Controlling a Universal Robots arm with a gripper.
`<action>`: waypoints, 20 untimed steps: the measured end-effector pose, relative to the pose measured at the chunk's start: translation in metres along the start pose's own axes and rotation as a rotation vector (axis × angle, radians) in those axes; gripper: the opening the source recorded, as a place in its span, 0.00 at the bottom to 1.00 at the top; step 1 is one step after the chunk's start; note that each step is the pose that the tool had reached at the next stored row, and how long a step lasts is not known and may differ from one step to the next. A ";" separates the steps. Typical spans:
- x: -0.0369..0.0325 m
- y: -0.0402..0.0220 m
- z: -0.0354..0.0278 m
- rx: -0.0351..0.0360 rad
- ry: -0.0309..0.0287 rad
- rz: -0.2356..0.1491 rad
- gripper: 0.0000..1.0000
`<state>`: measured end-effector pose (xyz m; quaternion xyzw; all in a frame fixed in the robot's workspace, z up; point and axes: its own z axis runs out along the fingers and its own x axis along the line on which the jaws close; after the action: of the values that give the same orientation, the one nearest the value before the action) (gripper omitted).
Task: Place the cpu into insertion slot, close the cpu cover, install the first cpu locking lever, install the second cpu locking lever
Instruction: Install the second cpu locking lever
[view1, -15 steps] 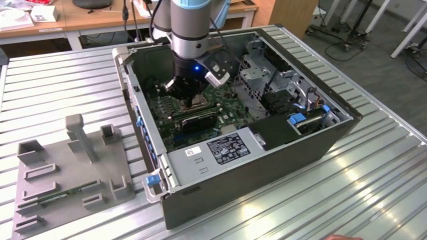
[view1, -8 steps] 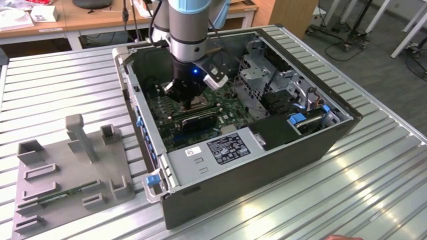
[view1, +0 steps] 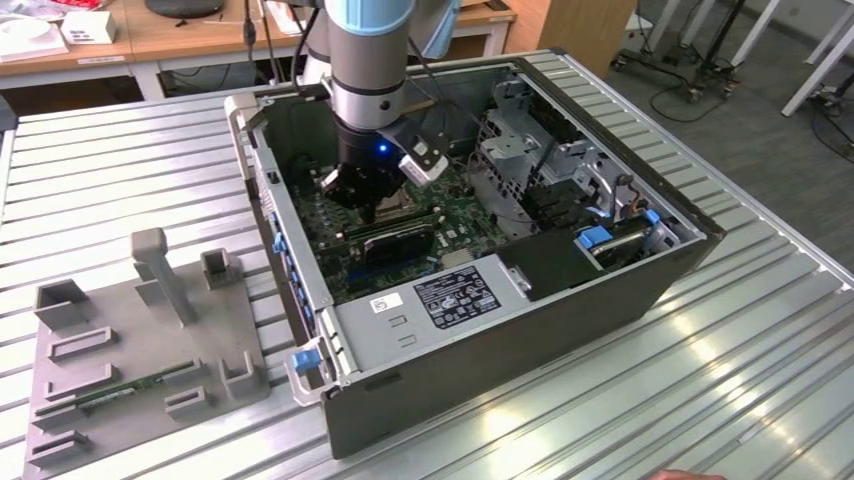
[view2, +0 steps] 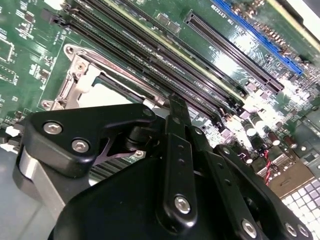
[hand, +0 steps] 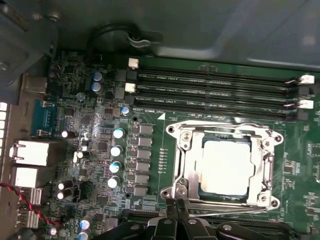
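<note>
The arm reaches down into the open computer case (view1: 641, 290), and its gripper (hand: 177, 212) hangs low over the green motherboard (hand: 100, 115), right at one edge of the insertion slot (hand: 186, 176). In the first wrist view the fingers (hand: 172, 215) come together to a narrow point, pinched nearly closed, with nothing visibly between them. The tip sits on or just above the thin wire locking lever (hand: 225, 212) that runs along the socket's near edge; I can't tell whether it actually touches.

The cpu (hand: 227, 165) already lies flat in the slot, its pale metal top showing through the window of the cpu cover (hand: 265, 165), which is folded down over it. So from the gripper the chip lies ahead and to the right, towards the long black memory slots (hand: 215, 92) that run parallel to the socket's far edge. The lever's long axis runs along the socket edge, crossways to the fingers.

In the second wrist view the gripper's black linkage is in the foreground, with a corner of the silvery cover frame (view2: 75, 85) just beyond it.

As for writing, there is a white label (view1: 461, 297) on the power supply at the case's front edge and tiny print on the memory slots, none of it readable to me.
</note>
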<state>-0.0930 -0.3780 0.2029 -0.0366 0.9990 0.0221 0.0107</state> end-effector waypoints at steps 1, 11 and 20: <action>0.0006 0.0000 0.0004 0.0000 0.0000 0.000 0.11; 0.0023 0.0002 0.0016 -0.0017 -0.0002 0.001 0.11; 0.0025 0.0015 0.0023 -0.0058 -0.0006 0.002 0.11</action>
<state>-0.0955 -0.3766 0.2006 -0.0355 0.9990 0.0251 0.0108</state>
